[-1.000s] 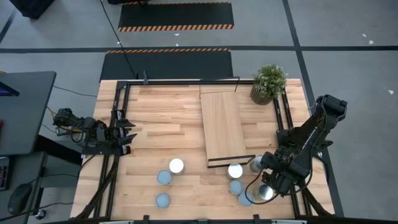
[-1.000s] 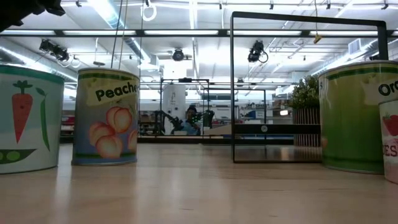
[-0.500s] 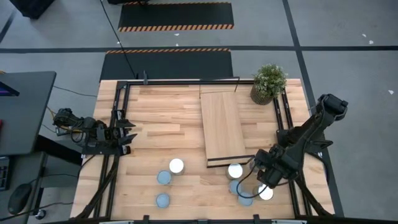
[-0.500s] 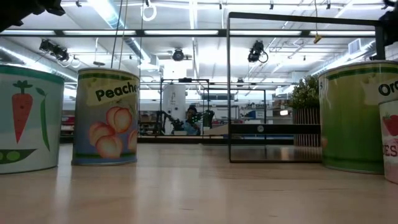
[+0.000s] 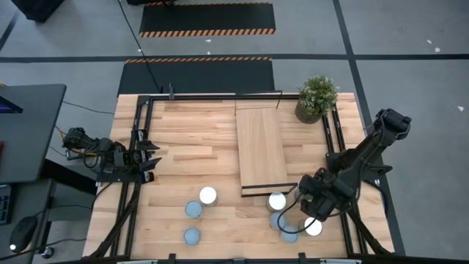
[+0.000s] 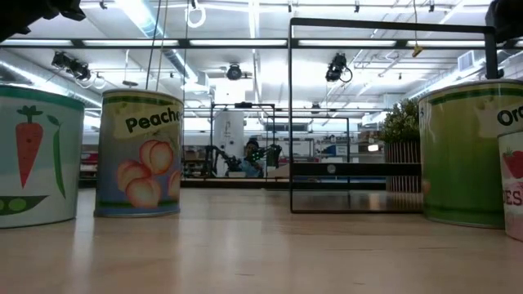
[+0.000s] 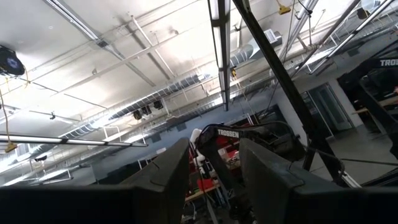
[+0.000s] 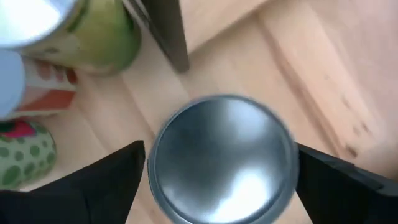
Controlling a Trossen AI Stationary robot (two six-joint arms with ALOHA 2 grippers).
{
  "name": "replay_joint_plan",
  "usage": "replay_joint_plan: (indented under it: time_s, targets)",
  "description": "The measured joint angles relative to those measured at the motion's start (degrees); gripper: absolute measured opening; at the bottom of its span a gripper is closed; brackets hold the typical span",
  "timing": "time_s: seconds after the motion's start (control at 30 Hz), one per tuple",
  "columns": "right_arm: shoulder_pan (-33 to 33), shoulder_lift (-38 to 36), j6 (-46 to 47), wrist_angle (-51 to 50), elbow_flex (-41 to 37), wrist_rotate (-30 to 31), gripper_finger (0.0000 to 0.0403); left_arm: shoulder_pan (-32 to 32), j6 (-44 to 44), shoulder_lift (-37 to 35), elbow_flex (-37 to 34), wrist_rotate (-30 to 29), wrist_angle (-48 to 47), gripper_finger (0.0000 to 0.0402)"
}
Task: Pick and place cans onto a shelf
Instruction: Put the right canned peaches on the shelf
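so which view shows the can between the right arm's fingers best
The right wrist view: the can is in the lower middle of the picture, its round metal top sitting between the two open fingers. In the high view the right gripper hides it. The low and left wrist views do not show it.

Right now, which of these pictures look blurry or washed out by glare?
Right wrist view: the can between the right hand's fingers is soft and smeared, its lid showing a bright sheen. Left wrist view: ceiling lights glare. Low view: sharp, with the peach can crisp.
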Motion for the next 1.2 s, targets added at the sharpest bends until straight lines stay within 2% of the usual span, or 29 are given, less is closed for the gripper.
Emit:
replay_joint_plan:
  time_s: [0.13, 0.43, 0.67, 0.93, 1.2]
  targets:
    - [1.3, -0.7, 2.8, -2.1, 0.0, 0.6, 0.0387, 0.0, 0.0, 0.0, 0.0, 0.0, 0.0, 0.0149]
    - [0.9, -0.6, 2.8, -1.5, 0.0, 0.1, 0.0385, 0.0, -2.6, 0.0, 0.0, 0.0, 0.0, 0.0149]
    - [-0.4, -0.6, 2.4, -1.1, -0.5, 0.0, 0.0359, 0.0, -3.0, 0.0, 0.0, 0.0, 0.0, 0.0149]
    - [-1.3, -0.9, 1.0, 1.4, -2.6, -3.0, 0.0324, 0.0, -4.2, 0.0, 0.0, 0.0, 0.0, 0.0149]
    - [-0.7, -4.8, 1.0, -2.7, 0.3, -4.6, 0.0325, 0.0, -4.4, 0.0, 0.0, 0.0, 0.1, 0.0149]
